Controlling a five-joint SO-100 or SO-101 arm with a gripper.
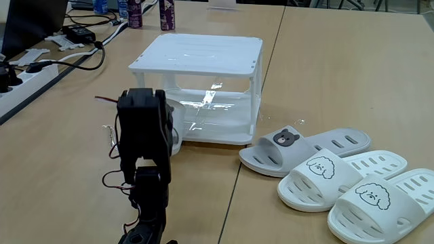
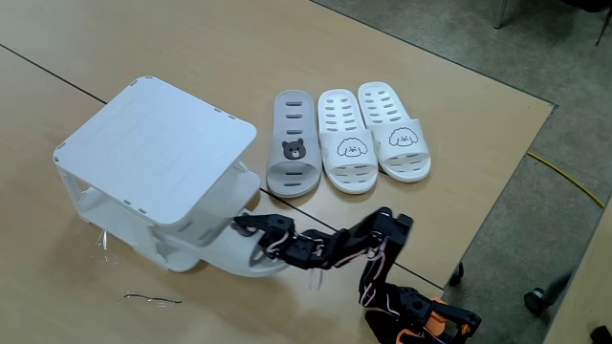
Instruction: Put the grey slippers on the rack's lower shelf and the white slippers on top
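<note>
Tool at rack mouth, jaw state unclear; grey slipper may snag the post.

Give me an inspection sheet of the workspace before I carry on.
Surface: wooden table.
Job's things: rack, nothing on its top; one grey slipper and two white slippers on the table beside it; another pale slipper at the lower shelf, partly hidden.
Clutter: bottles, power strip.
Grippers: gripper at the shelf opening; jaws unclear.
Cables: black leads; yellow cable.
Surroundings: grey floor.
</note>
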